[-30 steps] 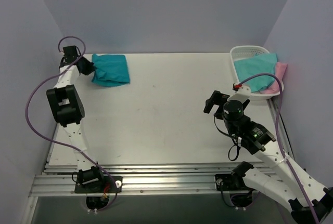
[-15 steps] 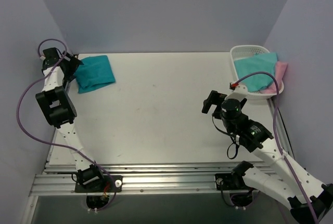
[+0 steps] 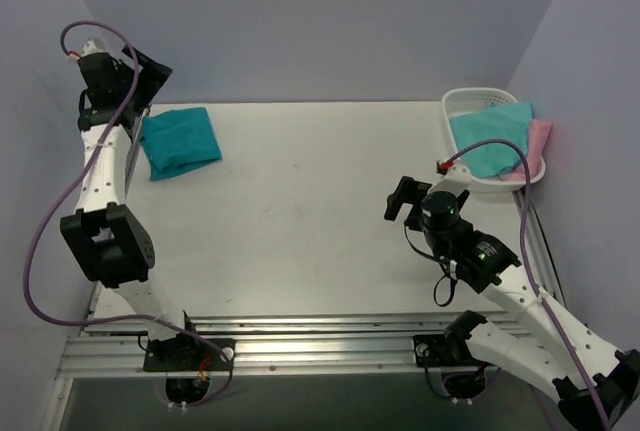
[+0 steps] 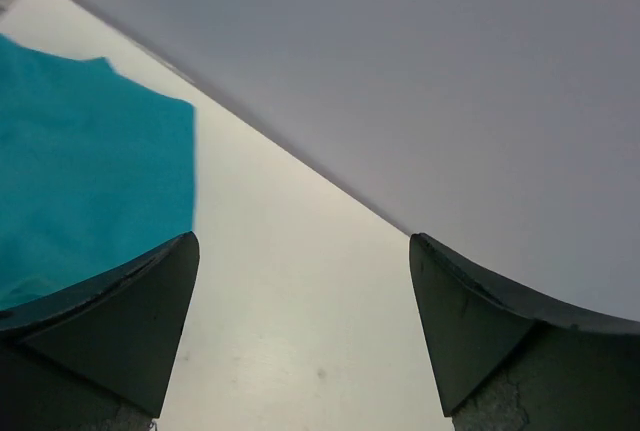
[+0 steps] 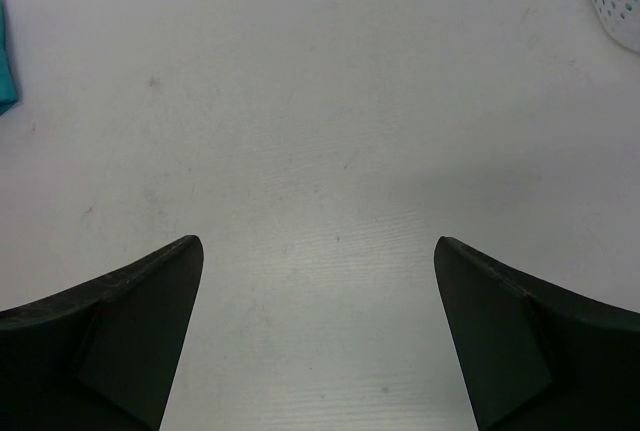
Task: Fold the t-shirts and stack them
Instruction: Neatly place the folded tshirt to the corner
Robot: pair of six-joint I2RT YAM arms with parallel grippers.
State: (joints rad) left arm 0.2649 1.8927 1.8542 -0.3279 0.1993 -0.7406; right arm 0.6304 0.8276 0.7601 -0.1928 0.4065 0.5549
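Left gripper [image 3: 150, 73], jaws apart and empty, is raised above the tabletop's [image 3: 320, 221] far-left corner, where the folded deep teal tee [image 3: 180, 141] is laid. The right gripper [image 3: 402, 201] is likewise spread, empty. The aqua tee [image 3: 488, 136] and pink tee [image 3: 540, 139] are heaped in the basket [image 3: 465, 99] at the far-right corner. The cloth is judged light and limp, best pinched at a hem.

No readable text, label, brand, number or sign on anything in view.

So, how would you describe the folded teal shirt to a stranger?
Go to the far left corner of the white table. The deep teal t-shirt lies folded there, alone; the paler aqua t-shirt and pink t-shirt sit in the white basket, far right.
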